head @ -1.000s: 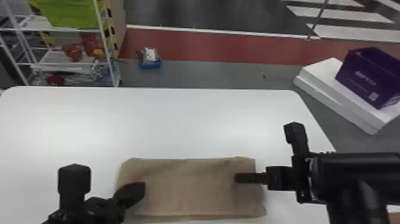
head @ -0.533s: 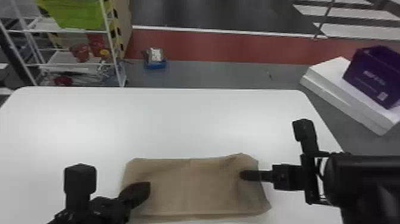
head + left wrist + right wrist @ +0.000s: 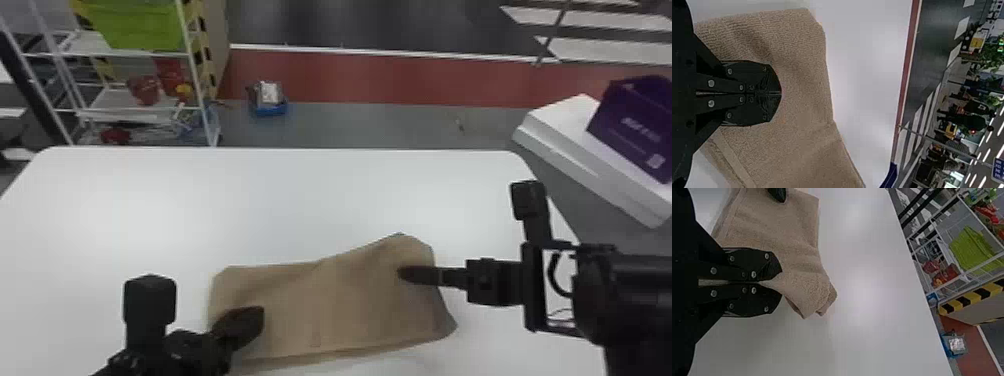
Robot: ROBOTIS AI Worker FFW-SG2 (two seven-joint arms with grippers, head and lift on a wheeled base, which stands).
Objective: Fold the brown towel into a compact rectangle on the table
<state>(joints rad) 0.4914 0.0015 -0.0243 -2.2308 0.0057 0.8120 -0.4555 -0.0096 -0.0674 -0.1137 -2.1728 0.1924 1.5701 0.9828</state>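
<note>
Head view: your brown terry towel (image 3: 325, 305) lies part-folded on the white table (image 3: 250, 200), black right gripper (image 3: 406, 273) pinching one end, black left gripper (image 3: 257, 316) closed over the other, further folding apparently outstanding.

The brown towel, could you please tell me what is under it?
The white table shows around the brown towel and appears to continue beneath it; whatever the cloth covers cannot be seen.

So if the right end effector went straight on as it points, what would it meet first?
The right end effector would meet the brown towel first, as it's right at its tips; after that probably the table, though depth is hard to judge.
</note>
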